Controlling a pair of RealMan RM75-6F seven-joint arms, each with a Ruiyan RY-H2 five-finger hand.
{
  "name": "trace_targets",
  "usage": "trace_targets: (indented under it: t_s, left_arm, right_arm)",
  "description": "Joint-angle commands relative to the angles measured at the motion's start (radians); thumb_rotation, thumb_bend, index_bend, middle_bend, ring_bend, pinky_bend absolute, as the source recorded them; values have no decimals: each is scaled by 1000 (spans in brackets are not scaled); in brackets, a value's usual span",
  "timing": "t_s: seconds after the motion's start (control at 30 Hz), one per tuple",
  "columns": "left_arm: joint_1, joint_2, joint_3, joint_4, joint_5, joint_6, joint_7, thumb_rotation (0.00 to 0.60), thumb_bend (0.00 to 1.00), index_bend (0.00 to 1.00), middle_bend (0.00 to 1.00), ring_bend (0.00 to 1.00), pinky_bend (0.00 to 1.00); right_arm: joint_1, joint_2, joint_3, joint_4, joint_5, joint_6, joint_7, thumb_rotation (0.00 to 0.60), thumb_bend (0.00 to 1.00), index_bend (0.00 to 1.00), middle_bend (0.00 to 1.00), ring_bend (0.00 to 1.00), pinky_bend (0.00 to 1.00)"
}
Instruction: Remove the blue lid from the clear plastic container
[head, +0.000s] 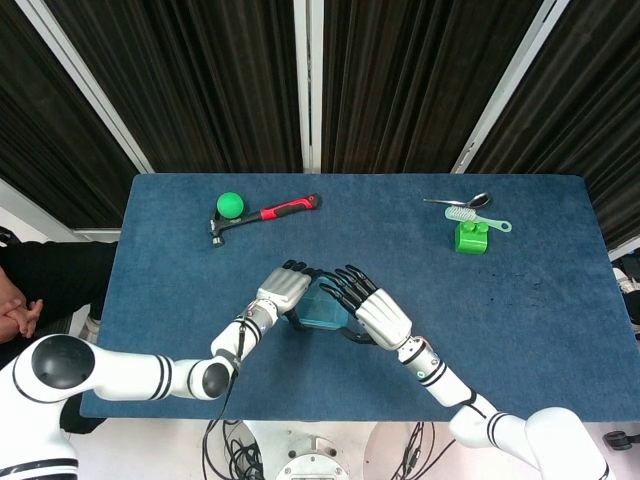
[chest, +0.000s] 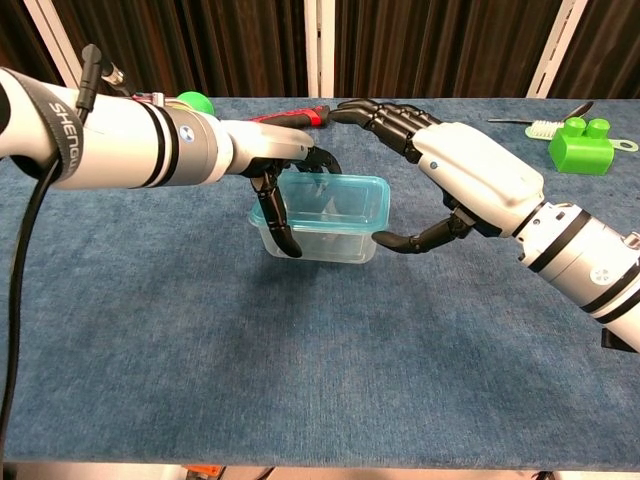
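1. Bench (chest: 300, 380) cloth, blue, lies bare nearest your chest camera; both your arms reach in over it from either side.
2. Your right hand (chest: 470, 180) comes in from the right with its palm to the right of the clear plastic container (chest: 318, 238). Its dark fingers (chest: 385, 118) are spread and stretch out above and behind the far edge of the box, while the thumb (chest: 410, 240) curls low to the box's near right corner. This hand holds nothing; whether the thumb tip actually touches the wall, you cannot tell.
3. The container itself sits upright on the bench between your two hands, about mid-bench in the head view, and the blue lid (chest: 330, 205) is on top of it.
4. Your left hand (chest: 275, 165) grips the container's left end: one dark finger (chest: 278, 220) runs down the near left corner, the others hook over the far rim, and the pale back of the hand covers that end from above in the head view (head: 284, 291).
5. Further back on the left lie a red-handled hammer (head: 262, 214) and a green ball (head: 231, 205) just beside its head.
6. Far right, well apart from the hands, stand a green block (head: 471, 238), a brush (head: 476, 217) and a spoon (head: 458, 201) close together.
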Motion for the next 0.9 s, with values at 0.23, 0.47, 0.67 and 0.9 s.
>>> trace_targets:
  t_s: [0.23, 0.47, 0.67, 0.9]
  left_arm:
    - [4, -2, -1, 7, 6, -5, -4, 600, 0, 176, 185, 56, 54]
    - [10, 3, -7, 3, 19, -10, -17, 600, 0, 146, 165, 55, 52]
    - [22, 18, -10, -19, 45, -9, -31, 600, 0, 85, 136, 55, 52]
    - [41, 33, -12, -41, 78, -7, -56, 600, 0, 7, 56, 5, 50]
  right_arm:
    - [0, 1, -2, 1, 0, 6, -3, 600, 259, 0, 0, 0, 0]
    - [1, -13, -7, 25, -6, 17, -6, 600, 360, 25, 55, 0, 0]
    - [3, -28, -6, 43, -6, 19, -25, 600, 476, 208, 106, 0, 0]
    - [1, -31, -11, 48, -7, 24, -28, 600, 541, 333, 130, 0, 0]
